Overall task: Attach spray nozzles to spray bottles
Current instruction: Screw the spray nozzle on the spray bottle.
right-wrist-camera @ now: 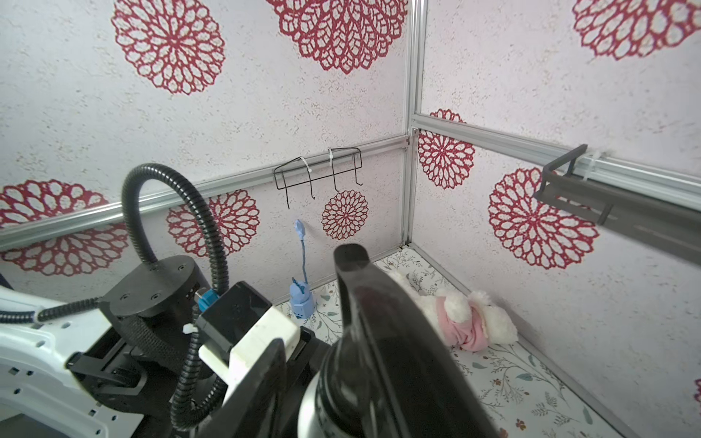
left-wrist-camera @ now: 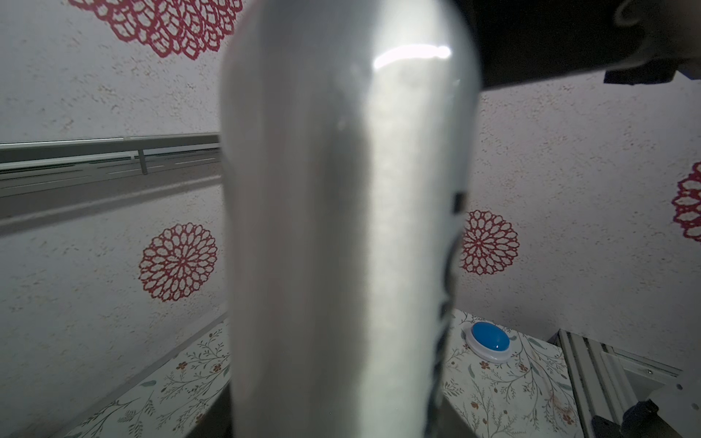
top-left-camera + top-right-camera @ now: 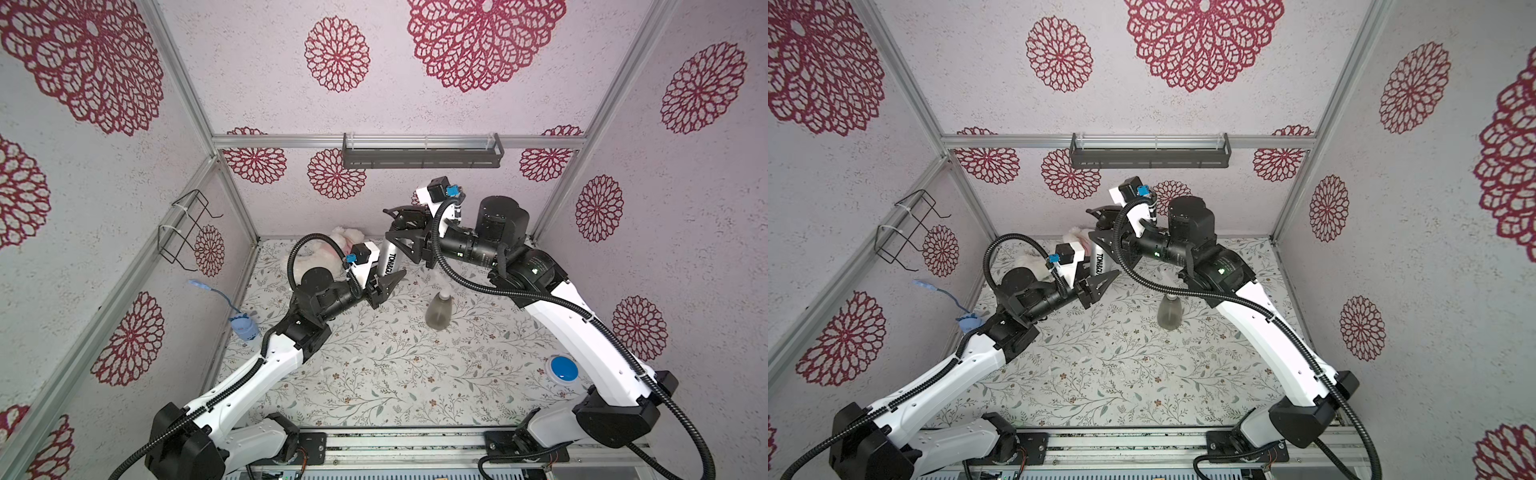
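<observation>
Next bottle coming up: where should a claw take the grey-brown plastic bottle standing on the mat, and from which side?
Take the grey-brown bottle across its wide lower body, probably from the right arm's side. It stands upright and apart from the silver bottle in the left claw, and its narrow top tapers too much for a steady grip.

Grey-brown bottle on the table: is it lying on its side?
No, in both top views the grey-brown bottle stands upright on the floral table, apart from both arms.

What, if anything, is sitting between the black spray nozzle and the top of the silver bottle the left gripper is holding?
Nothing visible. The black spray nozzle sits right on top of the silver bottle, held upright by the left gripper. Whether its collar is threaded on cannot be seen.
</observation>
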`<action>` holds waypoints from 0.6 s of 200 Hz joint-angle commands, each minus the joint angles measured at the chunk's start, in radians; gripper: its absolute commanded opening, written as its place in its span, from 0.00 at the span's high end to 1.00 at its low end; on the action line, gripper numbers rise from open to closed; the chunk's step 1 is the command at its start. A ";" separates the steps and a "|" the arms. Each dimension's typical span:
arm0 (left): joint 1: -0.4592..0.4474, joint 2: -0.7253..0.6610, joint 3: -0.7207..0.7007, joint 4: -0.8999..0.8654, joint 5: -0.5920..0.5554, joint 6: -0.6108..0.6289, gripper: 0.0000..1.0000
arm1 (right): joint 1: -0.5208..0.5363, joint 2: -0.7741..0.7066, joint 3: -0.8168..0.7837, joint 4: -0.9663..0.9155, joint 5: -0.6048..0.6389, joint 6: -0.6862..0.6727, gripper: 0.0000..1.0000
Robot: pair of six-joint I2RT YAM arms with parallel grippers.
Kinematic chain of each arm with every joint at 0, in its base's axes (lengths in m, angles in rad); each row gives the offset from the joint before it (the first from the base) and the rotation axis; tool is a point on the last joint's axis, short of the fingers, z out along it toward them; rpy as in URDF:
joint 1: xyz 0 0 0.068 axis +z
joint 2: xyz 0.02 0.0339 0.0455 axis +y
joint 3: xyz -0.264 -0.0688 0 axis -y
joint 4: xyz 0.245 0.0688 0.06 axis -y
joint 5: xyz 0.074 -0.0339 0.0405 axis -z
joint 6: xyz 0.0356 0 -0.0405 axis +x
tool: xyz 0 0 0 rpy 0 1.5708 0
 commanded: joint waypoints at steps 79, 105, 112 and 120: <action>0.004 -0.022 0.022 -0.030 -0.060 0.013 1.00 | 0.001 -0.009 0.001 0.006 0.148 0.057 0.79; -0.001 -0.019 0.040 -0.057 -0.128 0.023 1.00 | 0.060 0.001 0.015 -0.054 0.396 0.040 0.81; -0.002 -0.016 0.042 -0.057 -0.152 0.025 1.00 | 0.089 0.011 0.027 -0.076 0.478 0.027 0.81; -0.004 -0.011 0.049 -0.062 -0.171 0.025 1.00 | 0.121 0.028 0.044 -0.103 0.574 0.023 0.81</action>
